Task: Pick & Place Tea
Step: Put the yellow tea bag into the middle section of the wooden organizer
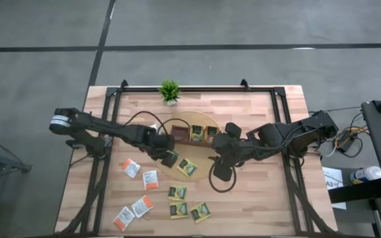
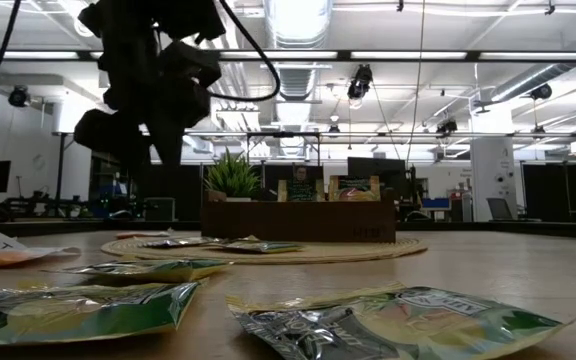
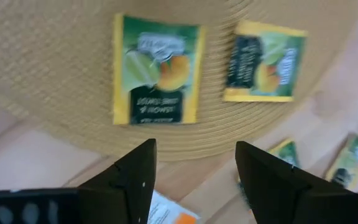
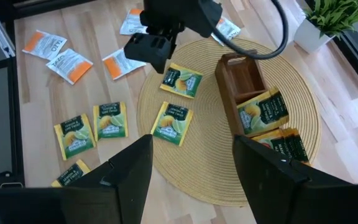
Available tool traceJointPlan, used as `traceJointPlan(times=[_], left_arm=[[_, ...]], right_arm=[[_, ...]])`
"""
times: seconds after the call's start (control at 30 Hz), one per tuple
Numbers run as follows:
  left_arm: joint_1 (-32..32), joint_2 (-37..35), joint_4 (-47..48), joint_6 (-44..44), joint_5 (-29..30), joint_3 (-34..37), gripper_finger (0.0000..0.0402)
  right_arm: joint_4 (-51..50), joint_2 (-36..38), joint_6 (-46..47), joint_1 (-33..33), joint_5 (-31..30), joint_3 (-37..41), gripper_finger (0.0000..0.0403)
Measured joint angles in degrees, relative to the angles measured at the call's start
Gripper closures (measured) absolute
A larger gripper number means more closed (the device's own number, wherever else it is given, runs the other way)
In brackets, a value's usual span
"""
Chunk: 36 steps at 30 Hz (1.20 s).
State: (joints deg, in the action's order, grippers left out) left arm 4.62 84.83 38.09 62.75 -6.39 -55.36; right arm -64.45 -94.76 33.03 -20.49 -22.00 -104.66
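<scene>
Beneath open left gripper (image 3: pixel 194 171), green sachet (image 3: pixel 156 70).

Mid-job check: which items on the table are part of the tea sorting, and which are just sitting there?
Job:
- green-and-yellow square paper tea sachets
- white-and-orange square paper tea sachets
- brown wooden compartment tray, some sachets already inside
- open left gripper, above the mat's edge

Bystanders:
- small green potted plant
- round woven straw mat

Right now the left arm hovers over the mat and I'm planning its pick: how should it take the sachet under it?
Pinch the green-and-yellow sachet across its two long edges, coming straight down. It lies flat on the woven mat, and the left gripper, fingers open, hangs just short of it.
</scene>
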Motion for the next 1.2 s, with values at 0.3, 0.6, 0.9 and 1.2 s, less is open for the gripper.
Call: traceJointPlan(times=[0.3,0.6,0.9,1.2], left_arm=[[0.0,4.4,4.2,1.8,2.8,-1.1,0.0189],[0.0,7.5,3.6,0.9,4.9,-1.1,0.0189],[-0.1,9.9,1.4,0.9,6.2,-0.6,0.0189],[-1.0,12.1,-1.1,1.5,6.5,-0.6,0.0189]], right_arm=[[0.0,0.0,0.0,0.0,0.0,0.0,0.0184],[0.0,0.0,0.0,0.0,0.0,0.0,0.0184],[0.0,0.0,0.0,0.0,0.0,0.0,0.0184],[-0.1,0.0,0.0,0.0,0.0,0.0,0.0183]])
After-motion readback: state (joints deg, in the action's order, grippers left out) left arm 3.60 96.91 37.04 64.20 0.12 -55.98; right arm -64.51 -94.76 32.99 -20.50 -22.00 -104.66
